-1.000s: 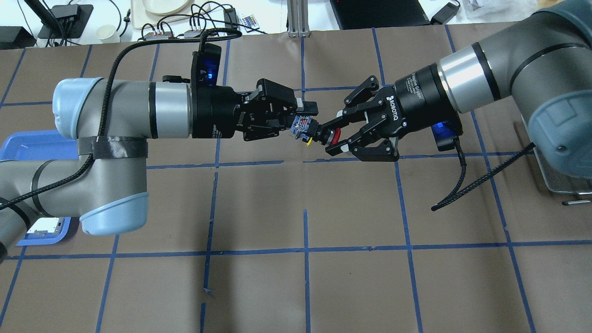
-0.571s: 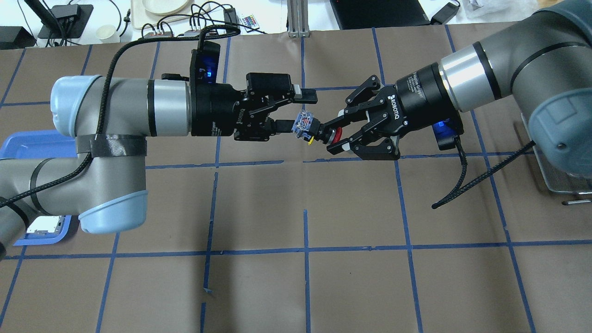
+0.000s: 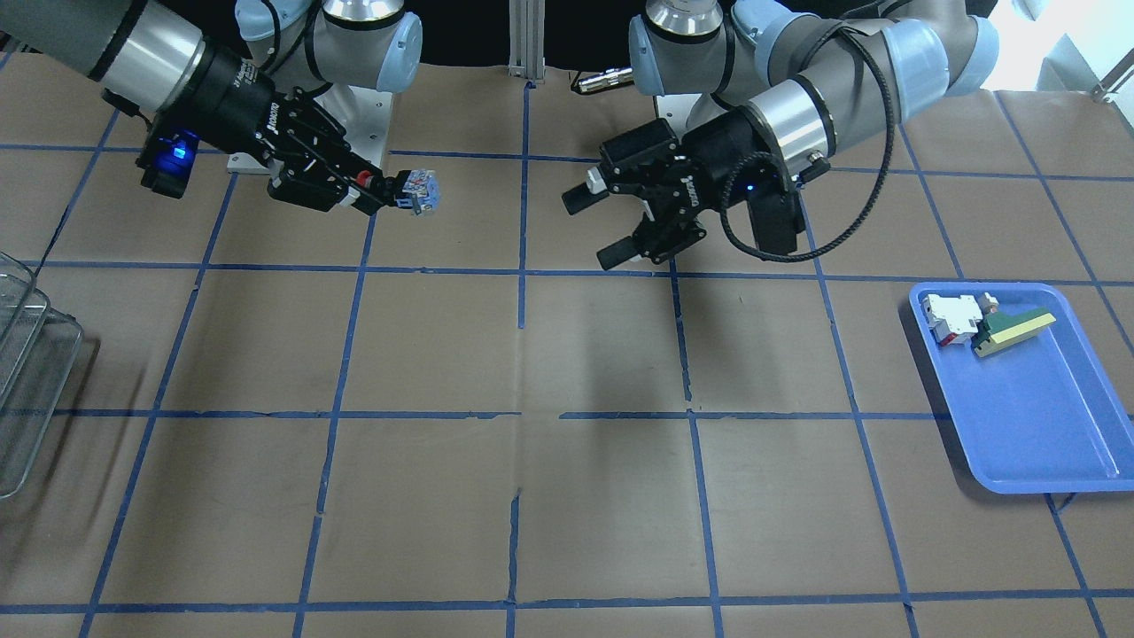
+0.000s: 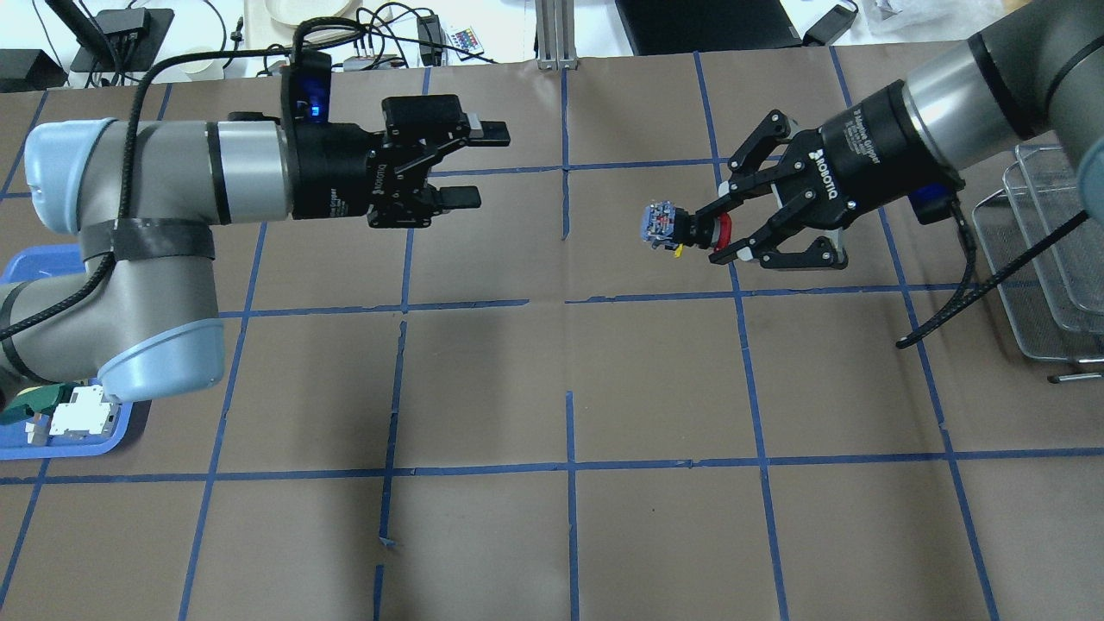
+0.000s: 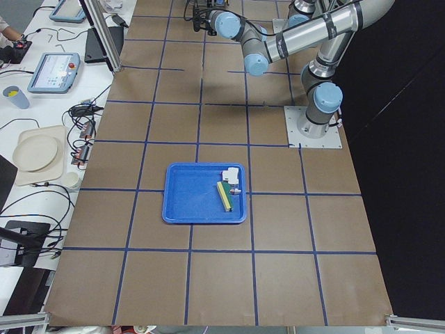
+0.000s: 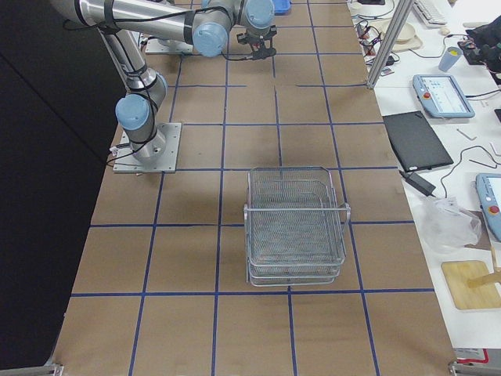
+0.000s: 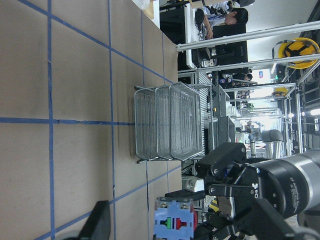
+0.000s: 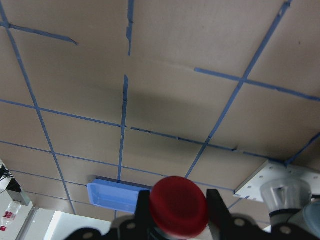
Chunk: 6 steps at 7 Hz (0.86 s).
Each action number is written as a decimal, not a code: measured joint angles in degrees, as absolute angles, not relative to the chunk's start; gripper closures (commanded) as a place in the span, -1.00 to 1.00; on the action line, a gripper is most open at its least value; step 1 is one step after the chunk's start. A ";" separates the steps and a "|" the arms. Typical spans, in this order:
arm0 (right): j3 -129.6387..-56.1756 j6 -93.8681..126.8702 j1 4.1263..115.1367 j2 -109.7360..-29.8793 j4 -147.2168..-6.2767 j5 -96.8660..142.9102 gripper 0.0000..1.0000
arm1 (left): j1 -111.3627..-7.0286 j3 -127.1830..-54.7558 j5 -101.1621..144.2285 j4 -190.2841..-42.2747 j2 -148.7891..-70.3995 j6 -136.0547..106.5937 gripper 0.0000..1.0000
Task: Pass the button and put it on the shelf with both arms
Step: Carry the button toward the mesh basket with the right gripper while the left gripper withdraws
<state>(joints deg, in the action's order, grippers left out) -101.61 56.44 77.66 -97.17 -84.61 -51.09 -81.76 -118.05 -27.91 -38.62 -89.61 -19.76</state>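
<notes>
My right gripper [image 4: 705, 229] is shut on the button [image 4: 668, 224], gripping it at the red cap with the silvery-blue rear block pointing left, held above the table. In the front-facing view the right gripper [image 3: 372, 190] and the button [image 3: 416, 192] are at upper left. The right wrist view shows the red cap [image 8: 179, 205] between the fingers. My left gripper [image 4: 487, 164] is open and empty, well left of the button; in the front-facing view the left gripper [image 3: 594, 229] is near the centre. The wire shelf [image 4: 1052, 259] stands at the right table edge, beyond the right gripper, and also shows in the exterior right view [image 6: 297, 227].
A blue tray [image 3: 1019, 425] by the left arm holds a white-and-red part [image 3: 952, 317] and a green-and-yellow block [image 3: 1010, 332]. Blue tape lines grid the brown table. Cables and desk items lie beyond the far edge.
The left gripper opened, let go of the button's rear block and drew back to the left. The right gripper, holding the button, moved right toward the shelf.
</notes>
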 measured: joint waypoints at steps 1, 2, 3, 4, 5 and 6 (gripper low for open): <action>-100.46 47.00 74.65 -97.05 -83.87 -54.70 0.93 | -79.58 -117.44 -31.42 -38.97 -91.56 -17.15 -0.98; -99.34 35.99 71.64 -96.65 -82.94 -59.33 0.93 | -78.16 -115.59 -35.36 -40.07 -93.18 -15.24 -0.97; -97.68 25.00 69.72 -95.52 -82.28 -65.42 0.93 | -77.18 -112.35 -40.66 -44.64 -93.87 -11.97 -0.98; -95.09 14.54 68.33 -93.70 -81.08 -72.51 0.93 | -76.51 -107.31 -47.30 -52.66 -94.27 -7.92 -0.98; -91.54 5.56 66.79 -91.25 -79.09 -78.84 0.93 | -76.43 -100.63 -55.66 -61.80 -95.06 -5.56 -0.99; -87.09 -1.68 65.29 -87.96 -77.43 -84.24 0.93 | -77.15 -93.87 -64.78 -71.51 -95.67 -3.89 -0.99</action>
<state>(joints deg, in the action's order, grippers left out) -87.09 -1.68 65.29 -87.96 -77.43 -84.24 -77.15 -93.87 -64.78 -71.51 -95.67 -3.89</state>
